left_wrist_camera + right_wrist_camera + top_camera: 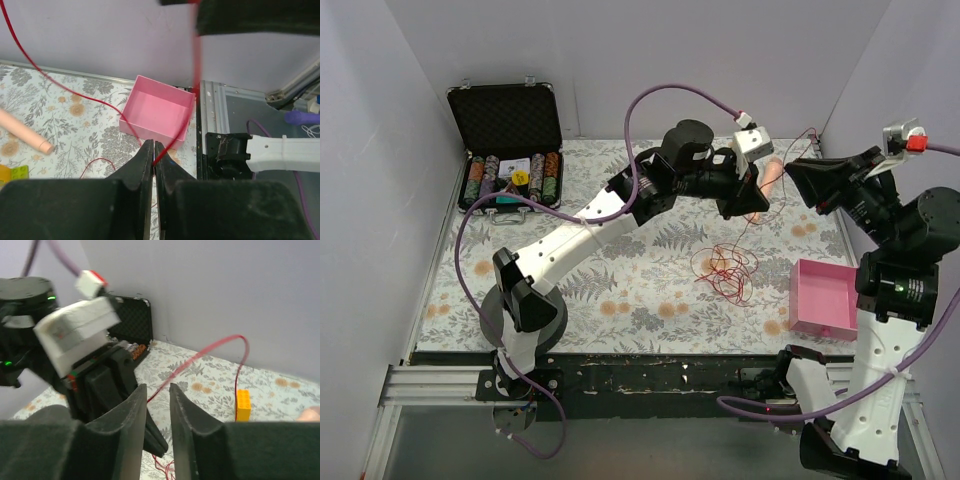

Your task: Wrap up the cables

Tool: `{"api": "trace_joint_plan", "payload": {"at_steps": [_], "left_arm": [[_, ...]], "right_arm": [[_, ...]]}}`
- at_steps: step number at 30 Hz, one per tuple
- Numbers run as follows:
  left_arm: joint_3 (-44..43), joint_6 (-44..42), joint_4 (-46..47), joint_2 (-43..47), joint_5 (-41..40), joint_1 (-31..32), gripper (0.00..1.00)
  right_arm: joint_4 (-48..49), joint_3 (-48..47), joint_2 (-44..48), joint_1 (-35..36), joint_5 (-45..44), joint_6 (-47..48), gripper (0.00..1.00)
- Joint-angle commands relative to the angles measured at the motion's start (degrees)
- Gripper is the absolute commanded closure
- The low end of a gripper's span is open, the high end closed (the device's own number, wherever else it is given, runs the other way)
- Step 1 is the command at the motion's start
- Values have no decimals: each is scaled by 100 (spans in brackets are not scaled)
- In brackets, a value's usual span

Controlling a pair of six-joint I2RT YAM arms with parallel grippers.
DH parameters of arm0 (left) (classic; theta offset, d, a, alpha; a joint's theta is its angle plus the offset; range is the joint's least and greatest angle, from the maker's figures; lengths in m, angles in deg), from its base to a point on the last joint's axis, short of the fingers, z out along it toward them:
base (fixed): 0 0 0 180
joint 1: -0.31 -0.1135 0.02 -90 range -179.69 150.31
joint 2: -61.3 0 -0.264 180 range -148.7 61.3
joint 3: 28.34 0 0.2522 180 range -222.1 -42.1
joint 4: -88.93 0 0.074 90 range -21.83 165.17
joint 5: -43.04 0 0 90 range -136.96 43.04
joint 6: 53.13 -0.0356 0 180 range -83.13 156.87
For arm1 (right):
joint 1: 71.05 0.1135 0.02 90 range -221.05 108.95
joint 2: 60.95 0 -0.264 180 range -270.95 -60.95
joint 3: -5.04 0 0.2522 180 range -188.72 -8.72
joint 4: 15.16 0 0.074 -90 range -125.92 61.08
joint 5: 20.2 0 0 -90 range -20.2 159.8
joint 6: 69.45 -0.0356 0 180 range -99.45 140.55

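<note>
The cables [725, 270] are thin dark-red strands lying in a loose tangle on the floral mat, right of centre. One strand rises from the tangle to my left gripper [752, 205], which hangs above the mat. In the left wrist view the left gripper [154, 150] is shut on a red strand [60, 85] pinched at its tips. Just to its right is my right gripper [798, 180]. In its own view the right gripper [157, 390] stands a little open, and a slack red strand [200, 356] arches up from the gap and bends back down.
A pink box [823, 298] sits at the mat's right edge. An open black case of poker chips [510, 150] stands at the back left. A peach cylinder [772, 178] lies near the grippers and a yellow brick [243, 405] by the back wall.
</note>
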Motion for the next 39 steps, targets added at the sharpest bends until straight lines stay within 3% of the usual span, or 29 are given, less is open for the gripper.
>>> {"api": "trace_joint_plan", "payload": {"at_steps": [1,3,5,10,15,17,21,25,28,31,33,36,38,39], "left_arm": [[-372,403,109,461,-989,13,100],[-547,448,109,487,-1508,13,100],[-688,387,83,487,-1896,13,100],[-1031,273,-31,443,-2538,4,100],[-1558,140,-93,426,-2653,-4,100],[-1717,166,-137,434,-2601,-4,100],[-1910,140,-242,496,-2521,-4,100],[-1920,122,-321,592,-2504,-4,100],[-1963,237,-348,584,-2337,-4,100],[-2218,342,-322,514,-2275,-4,100],[-2376,360,-313,514,-2380,-4,100],[-2490,421,-365,566,-2898,-13,100],[-2526,422,-392,645,-3249,-4,100],[-2535,404,-392,698,-3494,-4,100]], "right_arm": [[-1875,-65,-711,16,-1577,766,47],[-2553,241,-888,25,-1816,1049,25],[-2680,741,-732,95,-2045,1155,15],[-2583,1656,-117,324,-2196,1357,13],[-1829,2596,525,657,-1520,1402,11],[-1276,3009,815,894,-1387,1306,11],[-29,3695,1211,1456,-2211,1418,11],[729,3794,905,1826,-2178,1612,10],[1842,4065,571,2063,-2257,1394,11],[2697,4347,53,2511,-2484,1200,19],[2892,4374,-324,2810,-2704,1130,31],[3198,4365,-896,2952,-2802,674,66],[3681,4522,-1160,2969,-2767,375,98],[3892,4610,-1266,2961,-2836,199,99]]}}
